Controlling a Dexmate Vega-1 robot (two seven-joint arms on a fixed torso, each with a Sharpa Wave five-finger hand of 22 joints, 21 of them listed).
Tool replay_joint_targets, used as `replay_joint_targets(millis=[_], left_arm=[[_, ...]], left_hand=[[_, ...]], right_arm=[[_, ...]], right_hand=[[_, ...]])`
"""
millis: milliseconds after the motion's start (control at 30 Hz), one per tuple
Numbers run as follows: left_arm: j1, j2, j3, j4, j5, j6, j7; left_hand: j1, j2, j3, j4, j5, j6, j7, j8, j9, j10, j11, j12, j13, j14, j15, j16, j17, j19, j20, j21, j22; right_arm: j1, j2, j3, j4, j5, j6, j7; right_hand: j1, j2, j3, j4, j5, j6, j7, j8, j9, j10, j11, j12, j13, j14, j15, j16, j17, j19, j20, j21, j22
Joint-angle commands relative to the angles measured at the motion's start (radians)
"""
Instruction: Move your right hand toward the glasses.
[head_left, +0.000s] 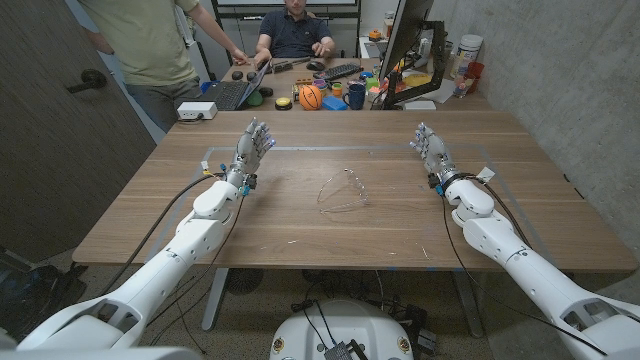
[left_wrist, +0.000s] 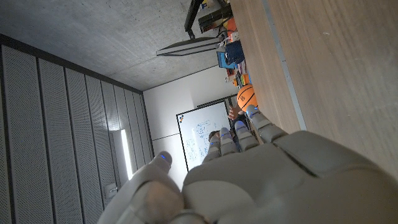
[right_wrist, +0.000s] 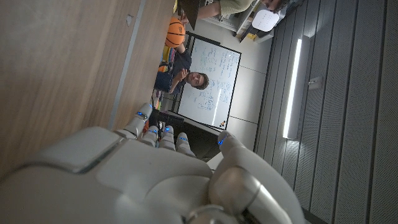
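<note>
My right hand, empty, well apart from the glasses.

My right hand (head_left: 432, 150) holds nothing, fingers extended and slightly apart over the wooden table (head_left: 300, 235), near its right side. The clear glasses (head_left: 343, 191) lie at the table's middle, between my hands. My left hand (head_left: 250, 150) is likewise empty, fingers up.

We see a wooden table (head_left: 300, 225) standing beside a grey concrete wall (head_left: 560, 70). Behind it, a cluttered desk (head_left: 300, 85) carries a laptop (head_left: 235, 92), a keyboard (head_left: 343, 71) and a monitor (head_left: 405, 40). Two persons (head_left: 150, 40) are at that desk. A whiteboard (right_wrist: 214, 81) hangs on a white wall, near a light strip (right_wrist: 293, 87) on dark ribbed panels.
</note>
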Motion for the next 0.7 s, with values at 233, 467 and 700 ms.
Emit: replay_joint_targets(millis=[233,467,700], left_arm=[[-0.001,0.000,-0.004,0.005,-0.003,-0.012,-0.008],[0.001,0.001,-0.005,0.003,-0.007,-0.011,-0.010],[0.000,0.000,-0.005,0.010,-0.008,-0.013,-0.015]], left_hand=[[0.001,0.040,0.002,0.001,0.008,-0.008,-0.001,0.006,0.005,0.000,-0.011,0.005,0.002,-0.013,-0.002,0.005,0.005,0.011,0.000,0.002,0.002],[0.001,0.040,0.000,0.001,0.009,-0.008,-0.001,0.006,0.005,0.000,-0.011,0.005,0.002,-0.013,-0.002,0.005,0.005,0.010,0.000,0.001,0.002],[0.000,0.040,-0.002,0.001,0.009,-0.006,-0.002,0.007,0.005,0.000,-0.012,0.004,0.002,-0.013,-0.003,0.005,0.005,0.011,0.001,-0.001,0.002]], right_arm=[[-0.006,0.011,0.007,0.004,0.003,0.021,-0.014],[-0.005,0.010,0.003,0.003,-0.015,0.042,-0.016],[-0.011,0.001,-0.002,-0.021,-0.065,0.077,-0.043]], right_hand=[[0.007,0.025,0.005,0.002,0.006,-0.007,-0.001,0.004,0.005,-0.008,0.002,0.004,0.002,-0.013,-0.006,0.005,0.004,-0.117,-0.019,0.013,0.005],[-0.030,-0.015,-0.033,0.013,0.001,0.001,-0.012,0.005,0.006,-0.005,0.004,0.004,0.002,-0.013,-0.011,0.008,0.008,-0.114,-0.005,0.006,0.006],[-0.091,-0.076,-0.095,0.017,0.006,0.040,-0.051,0.014,0.006,0.017,0.004,0.008,0.001,-0.002,-0.010,0.012,0.008,-0.106,0.017,-0.008,0.005]])
